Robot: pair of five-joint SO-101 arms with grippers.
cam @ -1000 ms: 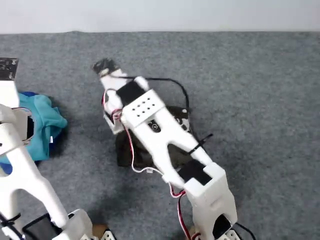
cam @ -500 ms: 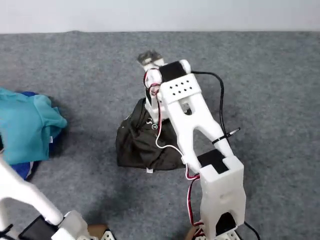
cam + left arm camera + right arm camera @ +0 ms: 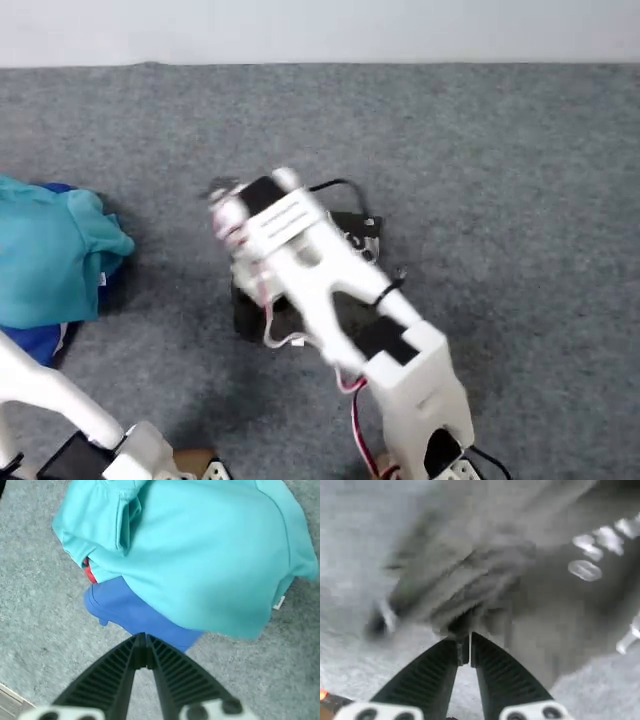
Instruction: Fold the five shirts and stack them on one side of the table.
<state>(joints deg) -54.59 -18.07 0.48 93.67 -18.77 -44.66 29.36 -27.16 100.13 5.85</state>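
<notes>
Fingers (image 3: 492,680) of my right gripper (image 3: 465,647) pressed together, swung back over black shirt (image 3: 560,615); left gripper (image 3: 141,642) likewise closed, empty; fold unfinished.

Robot lab bench: grey felt table (image 3: 520,140)

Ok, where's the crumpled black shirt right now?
In the high view the crumpled black shirt lies mid-table, partly under the right arm, with the teal shirt off to its left at the edge.
</notes>
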